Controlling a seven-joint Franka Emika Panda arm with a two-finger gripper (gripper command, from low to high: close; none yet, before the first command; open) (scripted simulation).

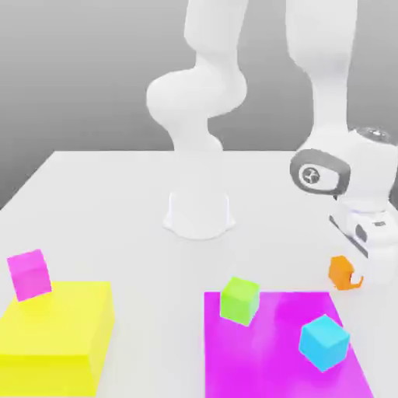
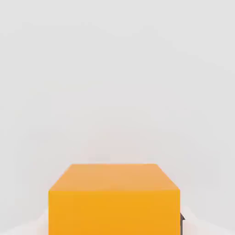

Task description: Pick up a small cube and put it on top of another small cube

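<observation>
Gripper (image 1: 351, 274) clamped on orange cube (image 1: 340, 272) at exterior view's right, above tabletop (image 1: 116, 194); off-centre grip risks slip en route to green cube (image 1: 239, 300).

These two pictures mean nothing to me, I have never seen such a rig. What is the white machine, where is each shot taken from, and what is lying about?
This is a simulated white robot arm on a white table. One picture looks on from outside; the other comes from a camera on the arm's hand. The gripper is at the orange cube, which looms large in the hand view. A green cube and a cyan cube sit on a magenta slab. A magenta cube leans at the yellow block.
</observation>
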